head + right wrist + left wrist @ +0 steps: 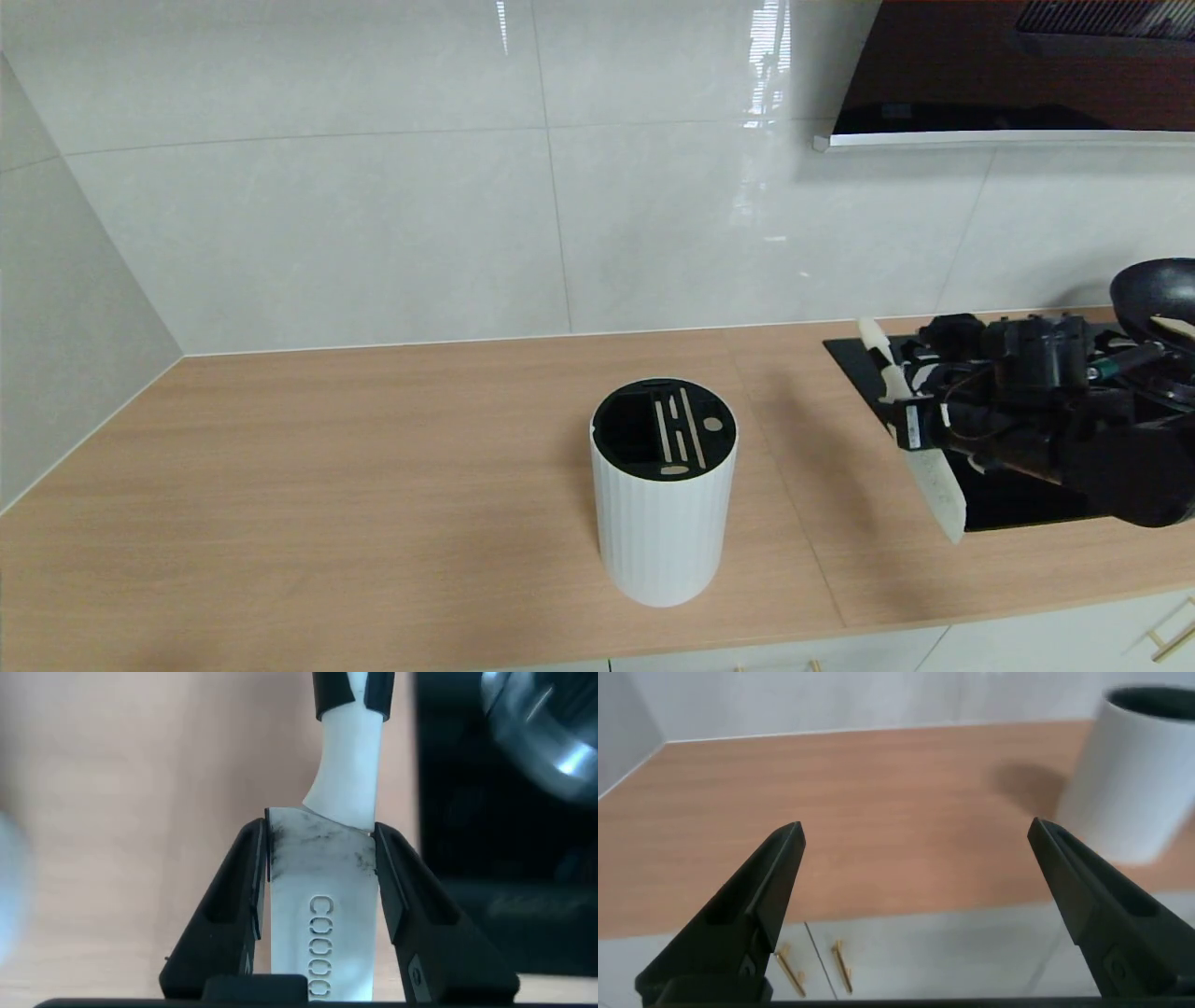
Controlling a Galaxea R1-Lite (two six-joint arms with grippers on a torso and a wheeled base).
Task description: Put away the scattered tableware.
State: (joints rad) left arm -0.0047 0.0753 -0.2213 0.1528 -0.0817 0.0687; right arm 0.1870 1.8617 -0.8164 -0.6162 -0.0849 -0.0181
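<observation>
knife in right tool, slots to its left

white knife [322, 877] is pinched at the blade base by the right tool [910, 418], handle toward the wall, tip toward the front of the desk [373, 467], over the cooktop [1008, 509] edge. knife block [663, 504] stands upright mid-desk, well apart to the robot's left, its slots [674, 429] running roughly along the blade's line. left tool [917, 831] hangs spread and empty away from the block. likely the tip must swing down first.

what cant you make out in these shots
Knife: head view, its middle hidden by the right gripper; right wrist view, blade tip cut off by the edge.
Holder: head view, slot insides too dark to see.
Pan: head view, cut off by the right edge.
</observation>
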